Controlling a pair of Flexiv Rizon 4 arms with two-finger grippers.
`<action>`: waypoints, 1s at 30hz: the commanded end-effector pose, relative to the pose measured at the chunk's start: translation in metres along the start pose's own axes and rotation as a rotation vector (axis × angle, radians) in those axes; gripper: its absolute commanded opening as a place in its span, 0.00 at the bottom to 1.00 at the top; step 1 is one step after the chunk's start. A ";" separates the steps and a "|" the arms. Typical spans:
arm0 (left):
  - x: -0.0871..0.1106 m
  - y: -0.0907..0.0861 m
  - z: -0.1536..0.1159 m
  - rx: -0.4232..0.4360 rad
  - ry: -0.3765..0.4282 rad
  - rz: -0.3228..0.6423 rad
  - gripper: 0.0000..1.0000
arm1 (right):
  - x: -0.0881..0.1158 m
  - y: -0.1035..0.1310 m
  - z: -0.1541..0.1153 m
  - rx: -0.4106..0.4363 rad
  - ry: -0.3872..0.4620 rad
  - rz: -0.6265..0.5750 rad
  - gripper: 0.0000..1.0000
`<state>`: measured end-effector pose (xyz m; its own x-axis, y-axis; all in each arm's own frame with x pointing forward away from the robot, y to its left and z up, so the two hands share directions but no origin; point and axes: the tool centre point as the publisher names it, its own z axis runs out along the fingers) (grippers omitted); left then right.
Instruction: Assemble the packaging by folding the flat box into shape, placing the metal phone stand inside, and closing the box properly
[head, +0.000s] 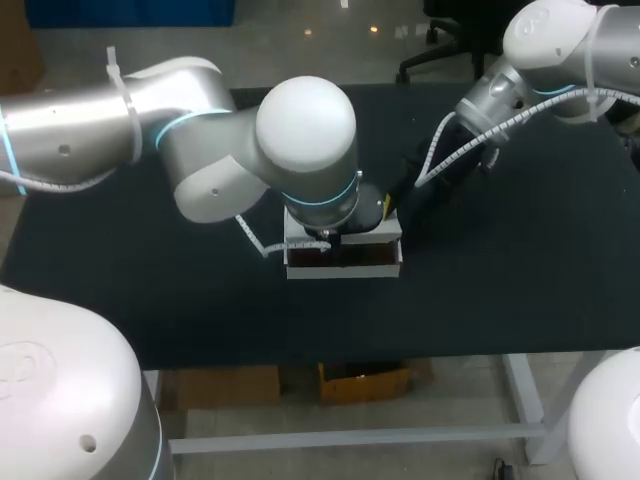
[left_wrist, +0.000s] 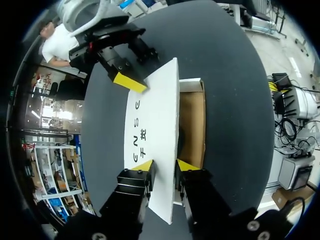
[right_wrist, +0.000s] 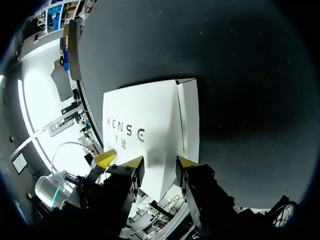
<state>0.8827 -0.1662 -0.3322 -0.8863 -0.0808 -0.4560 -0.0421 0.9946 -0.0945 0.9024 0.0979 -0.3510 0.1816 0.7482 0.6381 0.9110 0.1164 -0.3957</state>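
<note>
Black bench (head: 120, 300) lies under both arms, with the box (head: 345, 272) near its middle, already folded into an open tray. Its brown inside (left_wrist: 192, 125) shows beside the raised lid (left_wrist: 155, 125). A dark patch sits low against the lid in there. I cannot tell whether it is the stand or only shadow.

My left arm (head: 200, 150) hangs over the box. My left jaws stand part open astride the near end of the lid, one yellow tip by its printed outer face and the other on the inner side. My right arm (head: 540, 50) comes in to the far end of the same lid. Its jaws are at that corner, but I cannot tell whether they press on the card.

I judge the step in hand to be the closing, which is right only if the stand is in. The next move calls for swinging the lid down over the tray with both ends moving together, so the card does not twist. I must also draw back before my tips are trapped under it.

The print (left_wrist: 138, 130) on the lid is a row of dark capitals with two smaller characters beneath.
</note>
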 end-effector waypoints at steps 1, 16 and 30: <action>0.003 -0.003 0.004 -0.008 -0.005 -0.001 0.25 | -0.002 -0.002 -0.002 0.001 0.002 -0.001 0.38; 0.012 -0.004 0.010 -0.024 -0.011 0.011 0.29 | -0.003 -0.013 -0.008 -0.024 -0.001 -0.008 0.38; 0.017 -0.004 0.016 -0.041 -0.013 0.016 0.31 | -0.001 -0.023 -0.012 -0.049 -0.006 -0.020 0.38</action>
<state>0.8754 -0.1680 -0.3501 -0.8847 -0.0622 -0.4620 -0.0399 0.9975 -0.0580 0.8914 0.0867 -0.3375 0.1636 0.7481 0.6431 0.9267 0.1070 -0.3603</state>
